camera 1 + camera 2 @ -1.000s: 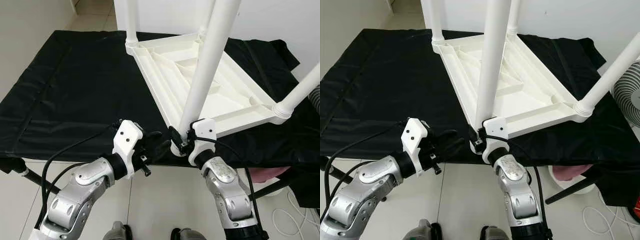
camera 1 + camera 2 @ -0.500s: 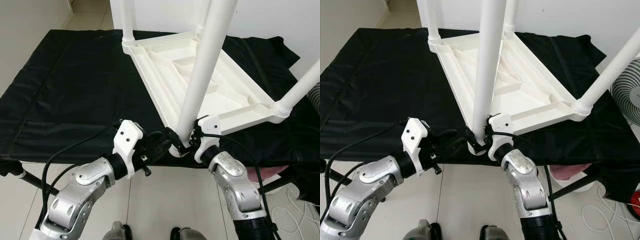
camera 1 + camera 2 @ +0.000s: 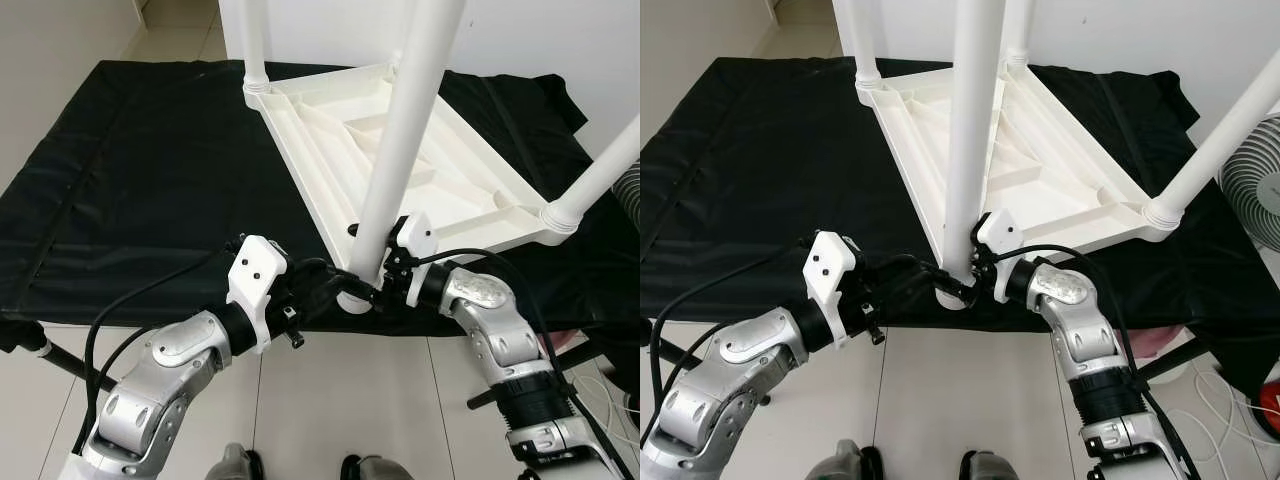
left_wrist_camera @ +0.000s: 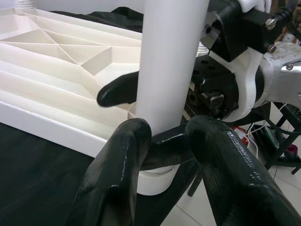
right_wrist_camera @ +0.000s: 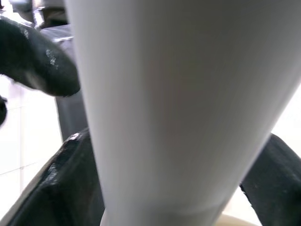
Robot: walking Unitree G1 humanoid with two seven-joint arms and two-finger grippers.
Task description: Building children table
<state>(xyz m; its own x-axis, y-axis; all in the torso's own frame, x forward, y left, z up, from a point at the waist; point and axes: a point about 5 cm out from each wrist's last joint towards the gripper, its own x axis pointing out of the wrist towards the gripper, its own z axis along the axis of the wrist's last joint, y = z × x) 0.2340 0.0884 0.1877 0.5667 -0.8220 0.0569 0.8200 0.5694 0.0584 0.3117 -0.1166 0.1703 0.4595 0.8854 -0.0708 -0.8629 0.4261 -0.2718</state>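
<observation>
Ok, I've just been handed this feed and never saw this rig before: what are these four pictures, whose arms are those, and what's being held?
The two wide pictures come from a stereo camera on a humanoid robot's head, looking down at its own silver arms. The two close-ups come from cameras on its wrists.

A white plastic children's table lies upside down on a surface covered with black cloth, its legs pointing up. The right gripper is closed around the base of the nearest leg, one finger on either side. The left gripper reaches in at the same leg's socket, its fingers parted just short of it. A fan stands at the right edge.
</observation>
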